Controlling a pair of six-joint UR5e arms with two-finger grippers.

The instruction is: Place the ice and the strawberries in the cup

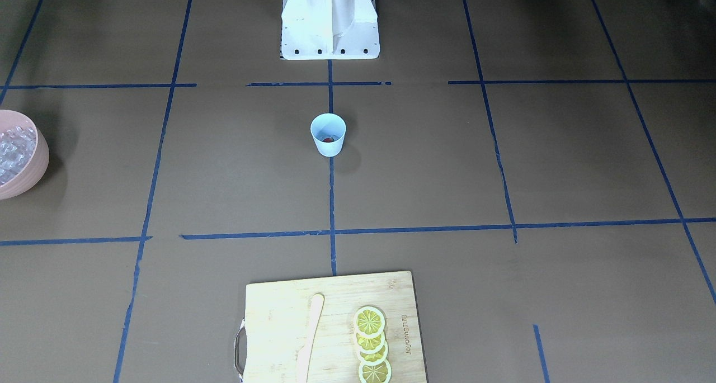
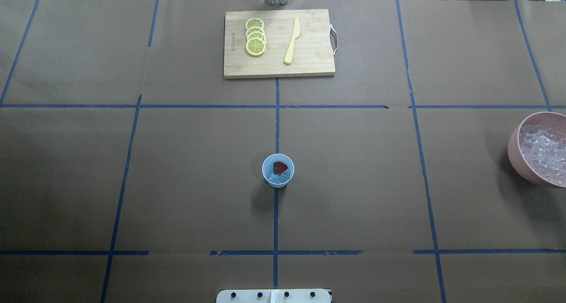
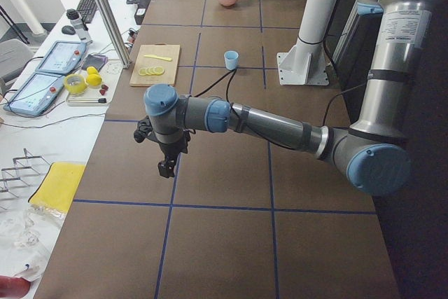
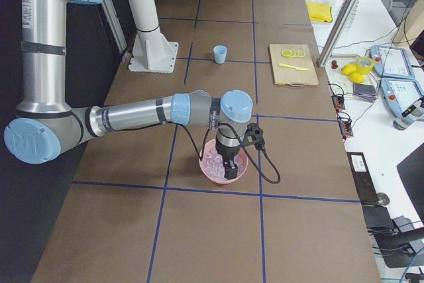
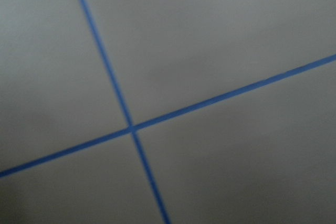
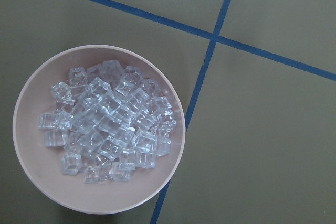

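the light-blue cup point(image 2: 278, 170) is standing upright in the middle of the table point(image 2: 199, 183), right on a blue tape line point(image 2: 276, 214), and the strawberry point(image 2: 280, 166) is lying inside it, on something pale that is too small to make out. the ice point(image 6: 107, 124) is sitting heaped in the pink bowl point(image 6: 21, 129), which is resting well apart from the cup, out toward the robot's right end of the table. in the right side view, the right gripper point(image 4: 231, 174) is hanging point-down directly over the bowl, close above the cubes; whether its fingers are apart or together cannot be told from there. the left gripper point(image 3: 166, 170) is hovering point-down over bare table well away from the cup, near a tape crossing, and its fingers cannot be read either; its wrist camera is showing only blurred brown surface and two crossing tape lines. at the far edge, a wooden cutting board point(image 2: 309, 55) is carrying a row of overlapping lemon slices point(image 2: 255, 36) and a pale knife point(image 2: 292, 41) lying beside them.
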